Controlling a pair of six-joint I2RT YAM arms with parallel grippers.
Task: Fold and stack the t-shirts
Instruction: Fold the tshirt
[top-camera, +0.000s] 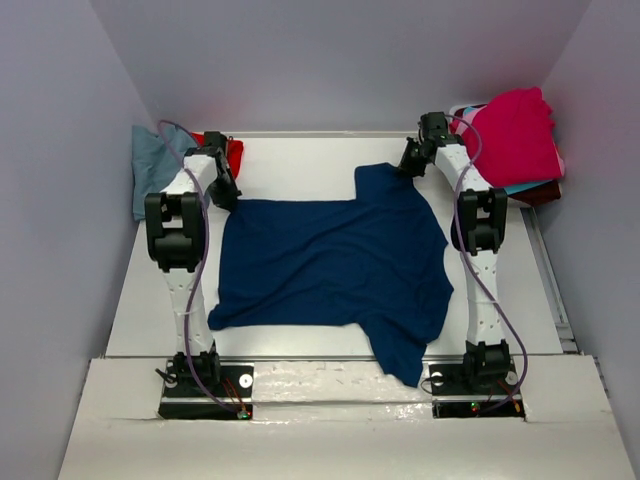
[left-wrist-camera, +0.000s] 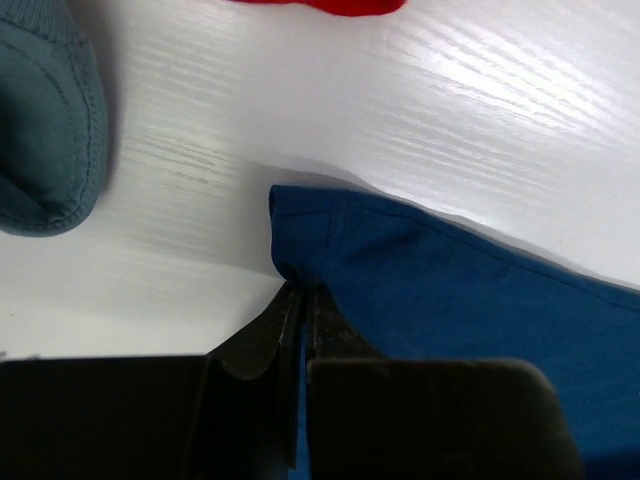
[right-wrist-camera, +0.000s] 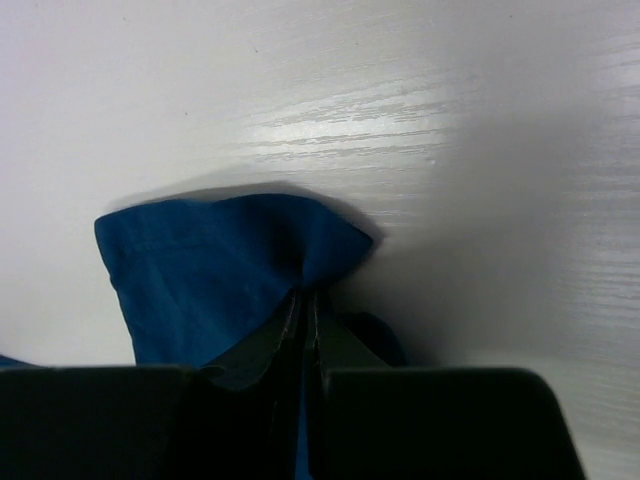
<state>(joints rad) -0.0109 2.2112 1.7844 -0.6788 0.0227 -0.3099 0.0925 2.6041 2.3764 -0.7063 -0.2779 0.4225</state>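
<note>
A navy t-shirt (top-camera: 335, 265) lies spread over the middle of the white table (top-camera: 290, 165), plain side up, one sleeve hanging over the near edge. My left gripper (top-camera: 224, 193) is shut on the shirt's far left corner; in the left wrist view the navy hem (left-wrist-camera: 400, 250) bunches into the closed jaws of that gripper (left-wrist-camera: 300, 295). At the far right corner my right gripper (top-camera: 410, 160) is shut on the cloth, and in the right wrist view a pinched peak of navy fabric (right-wrist-camera: 220, 260) rises from my right gripper (right-wrist-camera: 303, 297).
A blue-grey t-shirt (top-camera: 155, 165) and a red one (top-camera: 230, 150) lie at the back left; both show in the left wrist view, blue-grey (left-wrist-camera: 45, 120) and red (left-wrist-camera: 330, 5). A magenta t-shirt (top-camera: 515, 135) tops a pile at the back right.
</note>
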